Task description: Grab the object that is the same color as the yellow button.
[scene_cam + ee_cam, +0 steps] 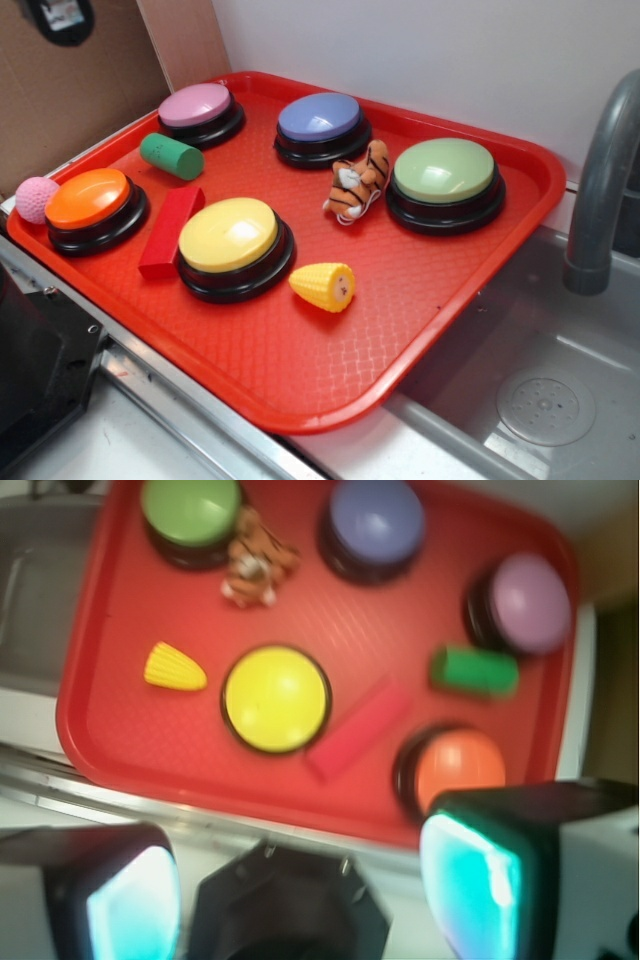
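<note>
1. Hand [300, 880] sits high above the near edge of the red tray [90, 750], its two pads spread wide and holding nothing — I see them at the bottom of the wrist view, well apart from everything on the tray.
2. My target is the yellow corn cob [174, 668]. It lies on its side on the tray, just beside the yellow button [276, 698] and apart from it, with bare tray on its other sides.
3. The plush tiger [357, 185] is orange-striped and lies farther back, by the green button [445, 172] — I leave it alone.
4. To do this step well, I judge I should shift the hand sideways until the cob is centred between the pads, then turn the wrist so the pads close across the cob's width, not along its taper.
5. I would come down straight, keeping the button-side pad clear of the button's black base; the cone may roll or squirt out if pinched near the tip.
</note>
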Motion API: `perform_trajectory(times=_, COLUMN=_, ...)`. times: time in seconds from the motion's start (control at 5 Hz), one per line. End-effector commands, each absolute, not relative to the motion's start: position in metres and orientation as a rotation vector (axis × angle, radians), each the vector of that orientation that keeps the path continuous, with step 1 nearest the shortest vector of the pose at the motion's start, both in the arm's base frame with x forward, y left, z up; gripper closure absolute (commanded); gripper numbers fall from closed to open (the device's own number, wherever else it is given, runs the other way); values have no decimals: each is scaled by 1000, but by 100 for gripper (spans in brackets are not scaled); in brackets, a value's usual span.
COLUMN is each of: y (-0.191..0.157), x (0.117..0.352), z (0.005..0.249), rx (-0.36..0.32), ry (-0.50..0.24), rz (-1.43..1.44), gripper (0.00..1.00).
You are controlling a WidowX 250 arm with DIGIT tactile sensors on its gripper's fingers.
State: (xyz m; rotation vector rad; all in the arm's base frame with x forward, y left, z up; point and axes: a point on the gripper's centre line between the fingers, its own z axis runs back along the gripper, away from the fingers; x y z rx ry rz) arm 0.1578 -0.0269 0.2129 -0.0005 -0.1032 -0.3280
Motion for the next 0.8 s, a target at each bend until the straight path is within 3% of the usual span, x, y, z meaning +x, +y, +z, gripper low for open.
perform_trajectory(times=0.0, y=-62, x=218, z=175, rx=-41, ry=-253, rz=-822, gripper=0)
perform_trajectory(times=0.2, y=-88, x=222, z=142, rx=-6, ry=-279, rz=-1005, gripper=0)
perform_trajectory(times=0.6, y=-123, x=211, z=89, rx=-61, ry=-336, rz=-1166, gripper=0)
